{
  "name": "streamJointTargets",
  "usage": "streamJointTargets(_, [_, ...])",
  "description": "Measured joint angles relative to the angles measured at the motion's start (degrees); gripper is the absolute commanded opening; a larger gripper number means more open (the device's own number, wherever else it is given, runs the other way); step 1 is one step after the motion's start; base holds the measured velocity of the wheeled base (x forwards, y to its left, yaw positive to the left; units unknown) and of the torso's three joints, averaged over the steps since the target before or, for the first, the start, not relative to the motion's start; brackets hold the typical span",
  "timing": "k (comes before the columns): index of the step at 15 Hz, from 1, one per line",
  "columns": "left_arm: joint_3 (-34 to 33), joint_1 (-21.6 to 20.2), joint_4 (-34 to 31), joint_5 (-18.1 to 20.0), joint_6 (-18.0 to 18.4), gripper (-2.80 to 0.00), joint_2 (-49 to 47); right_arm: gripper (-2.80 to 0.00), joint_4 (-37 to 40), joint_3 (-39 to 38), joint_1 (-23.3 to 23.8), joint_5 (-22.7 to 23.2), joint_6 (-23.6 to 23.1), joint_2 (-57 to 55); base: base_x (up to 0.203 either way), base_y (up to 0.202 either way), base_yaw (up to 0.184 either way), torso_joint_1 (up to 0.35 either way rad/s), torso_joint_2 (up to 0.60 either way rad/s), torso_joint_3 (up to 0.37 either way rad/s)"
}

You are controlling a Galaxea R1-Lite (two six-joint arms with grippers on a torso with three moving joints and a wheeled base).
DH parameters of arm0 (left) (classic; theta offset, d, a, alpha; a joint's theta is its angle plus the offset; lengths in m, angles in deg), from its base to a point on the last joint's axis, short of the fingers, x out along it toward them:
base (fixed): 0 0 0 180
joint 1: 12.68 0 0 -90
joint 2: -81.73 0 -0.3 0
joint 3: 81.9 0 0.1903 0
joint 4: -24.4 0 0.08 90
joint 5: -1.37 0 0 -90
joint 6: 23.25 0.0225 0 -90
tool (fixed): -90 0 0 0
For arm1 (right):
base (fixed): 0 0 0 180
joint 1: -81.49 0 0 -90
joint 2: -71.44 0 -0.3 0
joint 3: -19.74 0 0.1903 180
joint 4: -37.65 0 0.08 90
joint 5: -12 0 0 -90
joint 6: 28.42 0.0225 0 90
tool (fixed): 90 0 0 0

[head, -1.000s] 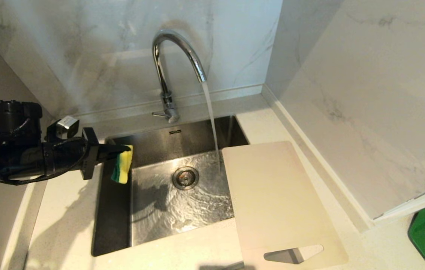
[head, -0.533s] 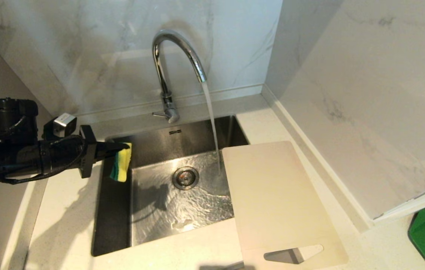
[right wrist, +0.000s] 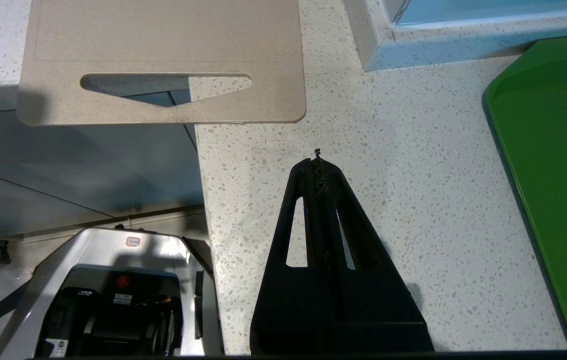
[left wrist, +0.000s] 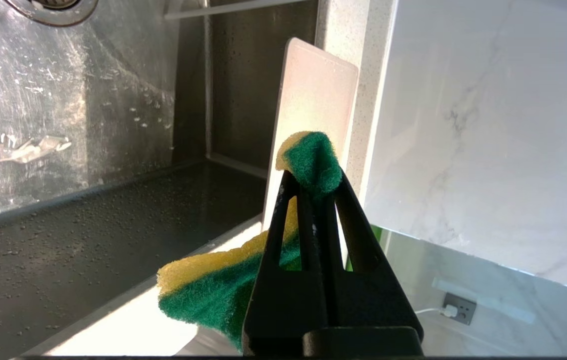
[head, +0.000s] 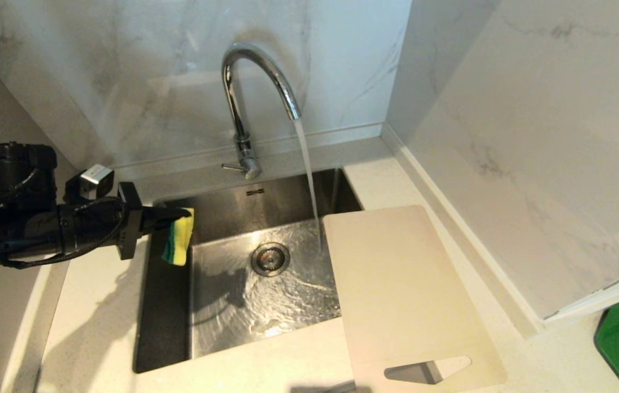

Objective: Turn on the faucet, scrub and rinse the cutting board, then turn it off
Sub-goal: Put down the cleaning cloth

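Head view: water on, board dry on the counter, sponge waiting

Head view shows the cutting board [head: 405, 297] lying flat on the counter [head: 96, 305], just right of the sink [head: 167, 305], with its far left edge reaching over the basin and its handle cutout at the near end, past the counter's front edge. It looks thin, stiff and light, so it should lift as one piece without sagging; once wet, the smooth plastic is likely to be slippery. The best hold is probably the overhanging end at the cutout, where jaws can close over the edge, since most of the rest lies flush on the counter.

From the board toward the wall, the faucet [head: 249, 98] stands behind the sink, its stream falling into the basin just beside the board's left edge without landing on it. The drain [head: 270, 258] sits left of that stream.

Further left of the board, across the sink, the left gripper [head: 178, 215] hovers over the basin's left rim, its jaws pinching a yellow and green sponge [head: 178, 243] that hangs down.

On the board's near right, in the right wrist view, the right gripper [right wrist: 317, 160] hangs over bare counter, jaws pressed together and empty, between the board and a green tray [right wrist: 553, 175].
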Motion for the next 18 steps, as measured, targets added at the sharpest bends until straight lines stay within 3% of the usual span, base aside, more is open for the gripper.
streamJointTargets(13, [0.00,0.04,-0.02,-0.10,-0.03,-2.80,0.94,-2.80,4.53,1.84,-0.02,-0.05,0.31,0.21,0.000,0.000,0.000,0.000,0.00,0.000])
streamJointTargets(18, [-0.20,0.34,0.02,-0.11,-0.10,-2.80,0.91,-2.80,4.00,1.61,-0.24,1.89,0.03,7.50,0.000,0.000,0.000,0.000,0.00,0.000])
